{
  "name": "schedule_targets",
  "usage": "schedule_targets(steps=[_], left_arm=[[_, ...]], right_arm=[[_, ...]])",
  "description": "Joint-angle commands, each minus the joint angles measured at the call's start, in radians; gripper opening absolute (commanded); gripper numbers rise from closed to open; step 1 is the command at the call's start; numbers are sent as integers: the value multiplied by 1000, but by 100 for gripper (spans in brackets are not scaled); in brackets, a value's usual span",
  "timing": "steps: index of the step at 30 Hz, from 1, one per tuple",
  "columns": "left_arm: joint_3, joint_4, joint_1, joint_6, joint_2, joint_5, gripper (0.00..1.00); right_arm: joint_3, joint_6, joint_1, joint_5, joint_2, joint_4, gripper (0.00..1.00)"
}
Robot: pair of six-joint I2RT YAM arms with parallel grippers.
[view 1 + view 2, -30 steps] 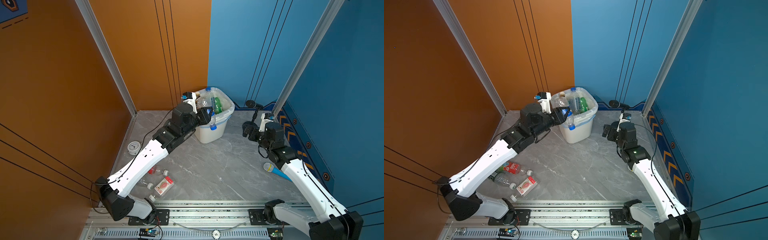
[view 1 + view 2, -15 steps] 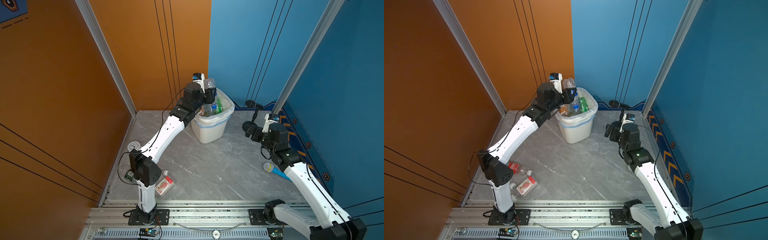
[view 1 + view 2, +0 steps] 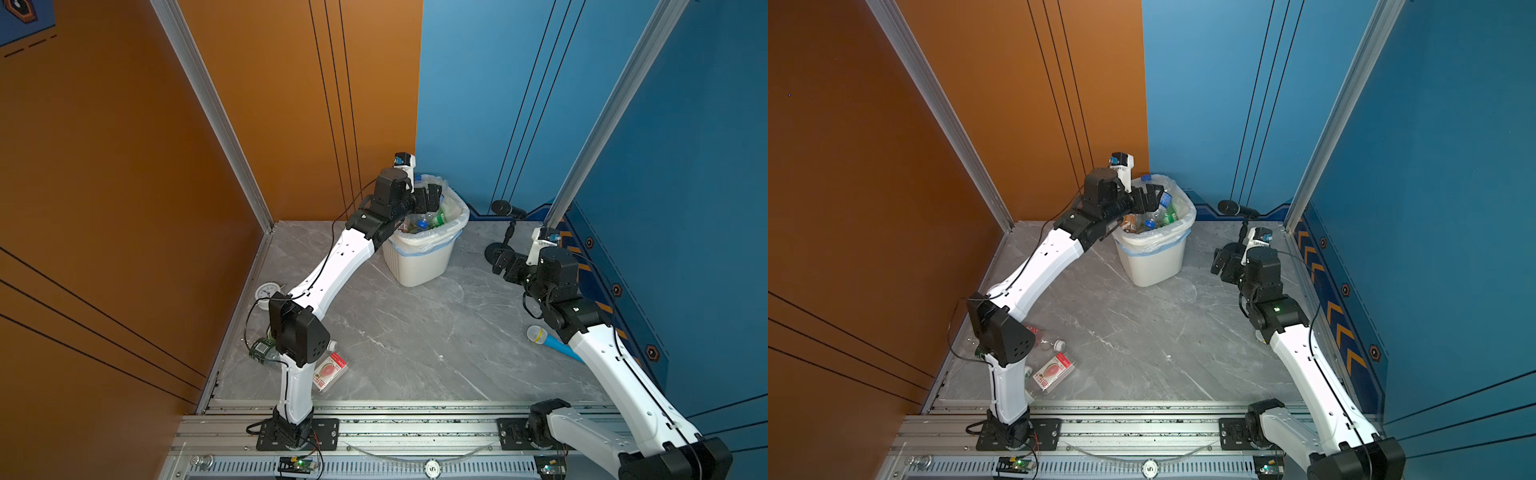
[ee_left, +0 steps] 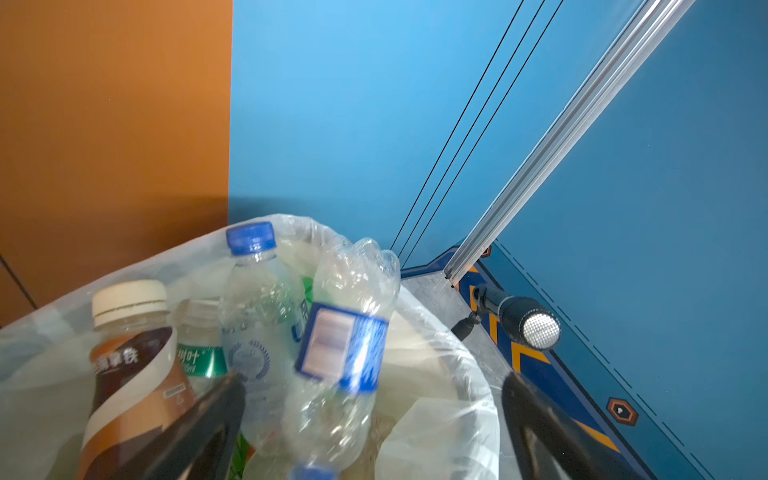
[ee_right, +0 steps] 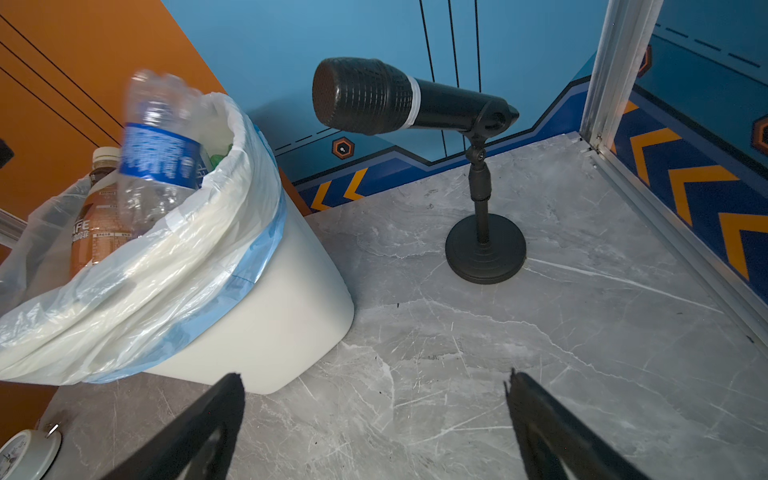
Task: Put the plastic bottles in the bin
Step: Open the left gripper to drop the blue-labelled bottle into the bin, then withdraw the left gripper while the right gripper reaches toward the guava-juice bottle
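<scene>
Table (image 3: 415, 332), front left: several bottles (image 3: 330, 371) loose, not yet binned. Left pincer (image 3: 431, 198): open above bin (image 3: 419, 266); blue-label bottle (image 4: 345, 345) free, poking above rim. Bin nearly full. Right pincer (image 3: 496, 262): open, empty, apart from bin.

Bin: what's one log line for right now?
left pincer: open over bin | blue-label bottle: loose, blurred | right pincer: open, empty | red-label bottle: on table
</scene>
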Motion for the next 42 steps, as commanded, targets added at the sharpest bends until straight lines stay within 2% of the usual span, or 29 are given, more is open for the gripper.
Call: schedule_targets(steps=[1,6,13,17,23,28,31,34,37,39,42], left_arm=[[-111,54,23,23,-150,-18,98],[-357,133,60,-12,-337,-44,98],[-880,229,95,-137,-628,-98,98],[-1050,218,122,-194,-730,-111,98],[-1114,148,154,-202,-808,-125,98],[-1146,114,189,-219,-843,-130,98],[-1168,89,218,-227,-871,-130,98],[-1198,78,251,-235,-913,-129,98],[-1228,38,294,-248,-960,-118,98],[-1249,35,321,-256,-986,-106,98],[-1275,29,363,-269,-1018,-80,98]], right_arm=[[-6,12,-5,-26,10,-13,100],[-2,20,-7,-46,25,-12,100],[-15,22,3,-74,49,-23,100],[-21,19,25,-79,62,-32,100],[-2,-4,107,-71,89,-43,100],[17,-29,262,-78,150,-8,100],[49,-123,390,-109,215,7,100],[73,-246,501,-231,282,38,100],[102,-385,629,-269,357,49,100],[126,-443,671,-316,413,61,100],[178,-535,712,-456,498,68,100]])
